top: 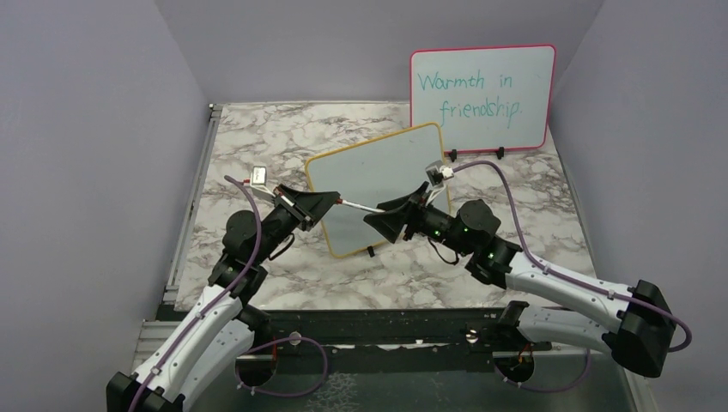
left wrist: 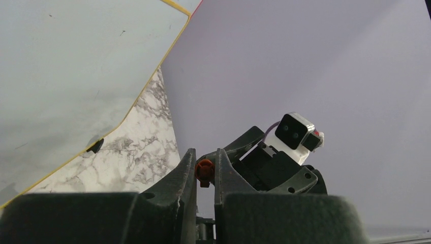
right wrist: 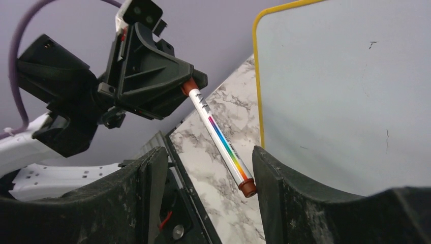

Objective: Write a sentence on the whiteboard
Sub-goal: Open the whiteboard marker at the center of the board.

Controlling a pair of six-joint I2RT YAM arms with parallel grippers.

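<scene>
The whiteboard (top: pixel 375 184) stands tilted at the centre of the table (top: pixel 283 129). A second board (top: pixel 481 99) stands behind it at the far right corner. In front of the whiteboard, a marker (right wrist: pixel 221 137) runs from the left hand (left wrist: pixel 205 155) to between the parted fingers of the right hand (right wrist: pixel 208 152).

Whiteboard (top: pixel 371 172) w/ yellow frame, marker (right wrist: pixel 223 142) w/ rainbow stripe, marble-veined table (top: pixel 283 137).
</scene>
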